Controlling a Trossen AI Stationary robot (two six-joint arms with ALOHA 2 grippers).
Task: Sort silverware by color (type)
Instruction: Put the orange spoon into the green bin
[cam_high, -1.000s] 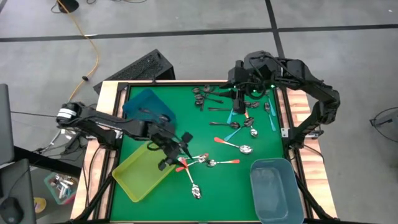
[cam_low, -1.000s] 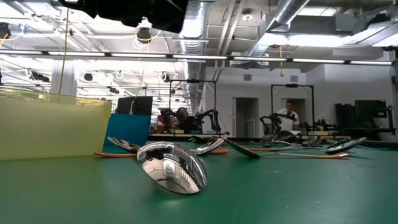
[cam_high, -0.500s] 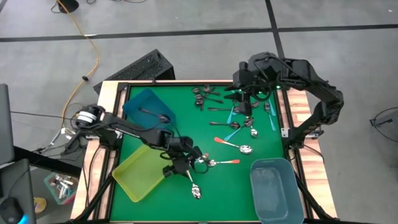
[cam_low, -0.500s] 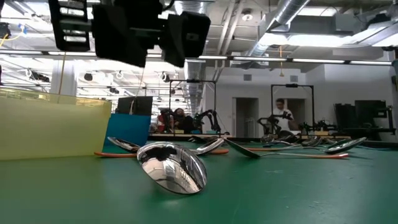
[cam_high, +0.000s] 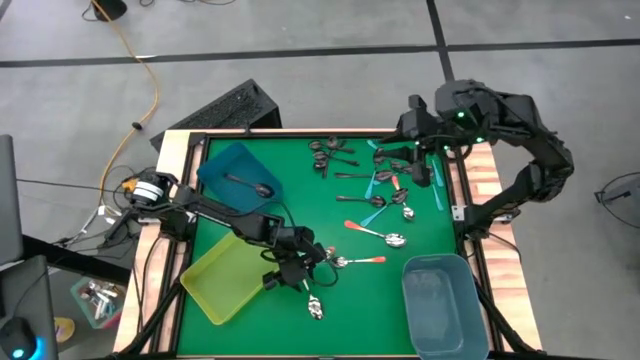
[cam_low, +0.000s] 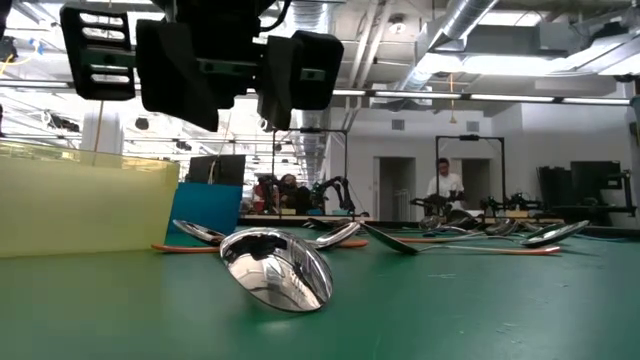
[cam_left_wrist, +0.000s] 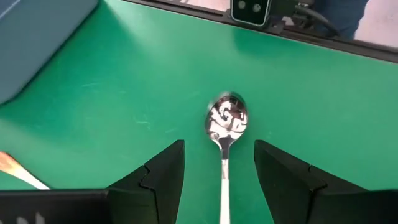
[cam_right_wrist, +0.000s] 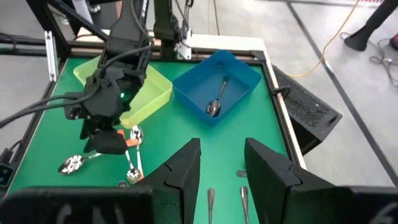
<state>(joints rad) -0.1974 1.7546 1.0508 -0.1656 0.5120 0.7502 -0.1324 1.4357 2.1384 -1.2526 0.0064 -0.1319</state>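
Observation:
My left gripper (cam_high: 297, 270) hangs open above an orange-red-handled spoon (cam_high: 312, 300) lying flat near the table's near middle. In the left wrist view its fingers (cam_left_wrist: 219, 144) stand on either side of the handle (cam_left_wrist: 224, 183) without touching it, and the shiny bowl (cam_left_wrist: 227, 118) lies beyond them. The low view shows the gripper (cam_low: 240, 85) well above that bowl (cam_low: 275, 268). My right gripper (cam_high: 420, 168) is open over the far right, above teal-handled spoons (cam_high: 377, 185). More orange-red-handled spoons (cam_high: 372, 232) lie mid-table, and dark ones (cam_high: 330, 155) at the far side.
A yellow-green bin (cam_high: 222, 280) sits beside my left gripper on the near left. A blue bin (cam_high: 238, 172) at the far left holds one dark spoon (cam_right_wrist: 216, 102). A grey-blue bin (cam_high: 445, 305) stands at the near right. A black rim (cam_high: 170, 200) borders the green table top.
My left gripper has moved from over the yellow-green bin's edge toward the table's near right, coming down over the orange-red-handled spoon. My right gripper has drawn back from the spoon cluster toward the table's right edge. No spoon has moved.

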